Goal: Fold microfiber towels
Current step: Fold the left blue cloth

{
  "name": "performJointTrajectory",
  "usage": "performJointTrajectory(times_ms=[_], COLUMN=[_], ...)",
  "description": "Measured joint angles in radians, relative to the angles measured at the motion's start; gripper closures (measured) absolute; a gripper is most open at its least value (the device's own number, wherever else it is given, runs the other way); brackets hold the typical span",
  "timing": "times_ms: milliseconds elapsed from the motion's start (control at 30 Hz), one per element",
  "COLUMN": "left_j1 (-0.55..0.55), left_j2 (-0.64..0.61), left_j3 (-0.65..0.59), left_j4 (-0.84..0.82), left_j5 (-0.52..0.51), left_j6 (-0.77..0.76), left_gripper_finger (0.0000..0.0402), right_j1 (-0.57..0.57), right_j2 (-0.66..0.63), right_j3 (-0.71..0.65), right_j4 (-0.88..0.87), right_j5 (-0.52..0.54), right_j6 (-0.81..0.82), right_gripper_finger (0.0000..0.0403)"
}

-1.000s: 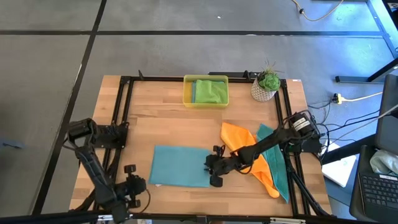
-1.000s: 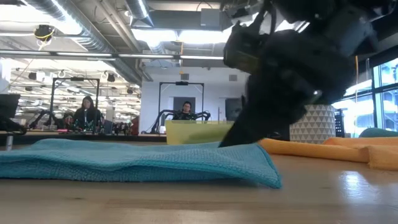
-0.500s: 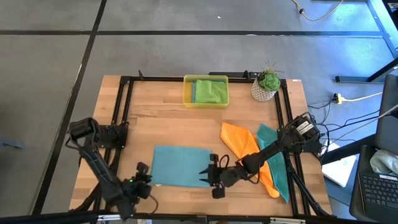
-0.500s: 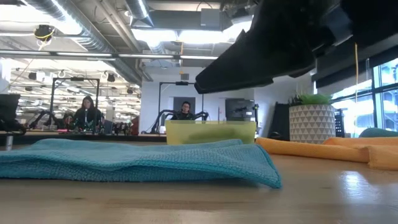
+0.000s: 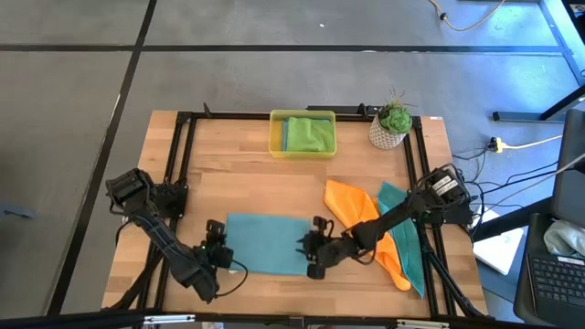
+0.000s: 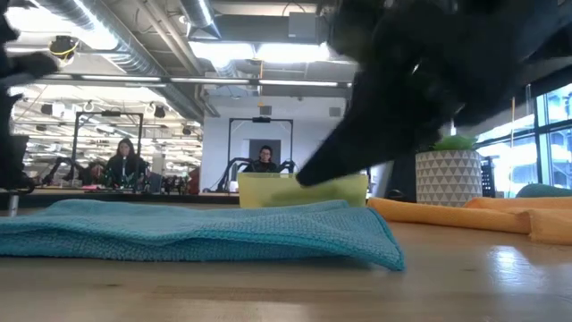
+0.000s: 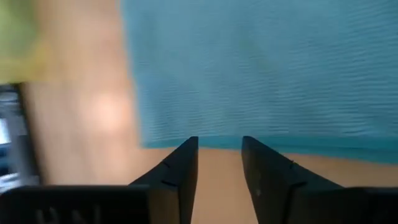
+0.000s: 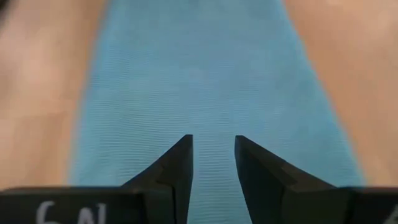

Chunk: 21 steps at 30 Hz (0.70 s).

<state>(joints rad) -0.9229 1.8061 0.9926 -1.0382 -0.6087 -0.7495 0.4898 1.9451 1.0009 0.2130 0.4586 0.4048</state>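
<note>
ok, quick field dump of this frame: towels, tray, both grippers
teal towel: flat, front centre of table
orange towel: crumpled, right side, partly over another teal towel
yellow tray: back edge, holds green towel
left gripper: at flat towel's left edge, fingers apart, nothing held
right gripper: over flat towel's right end, fingers apart, nothing held
potted plant: back right corner

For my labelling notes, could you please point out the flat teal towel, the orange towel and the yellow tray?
flat teal towel [image 5: 265,242]: high view, its middle.
orange towel [image 5: 352,206]: high view, upper fold.
yellow tray [image 5: 275,133]: high view, left rim.
</note>
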Motion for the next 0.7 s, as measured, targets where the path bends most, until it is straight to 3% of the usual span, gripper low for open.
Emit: performJointTrajectory(times_ms=[133,233,400,700], left_j1=[0.009,0.032,0.071,0.083], left_j2=[-0.002,-0.003,-0.003,-0.008], left_j3=[0.016,-0.001,-0.07,-0.101], left_j4=[-0.046,0.074,0.318,0.355], left_j5=[-0.124,-0.171,-0.069,-0.006], left_j6=[-0.006,0.019,0.121,0.006], left_gripper_finger=[0.0287,0.0287,0.0288,0.0288], right_j1=[-0.049,-0.08,-0.107,-0.139], right_j2=[0.007,0.032,0.072,0.074], right_j3=[0.002,0.002,0.002,0.005], right_j4=[0.011,0.012,0.007,-0.021], right_j5=[-0.014,-0.062,-0.138,-0.15], right_j6=[-0.02,-0.021,-0.042,-0.129], right_gripper_finger=[0.03,0.0321,0.0354,0.0393])
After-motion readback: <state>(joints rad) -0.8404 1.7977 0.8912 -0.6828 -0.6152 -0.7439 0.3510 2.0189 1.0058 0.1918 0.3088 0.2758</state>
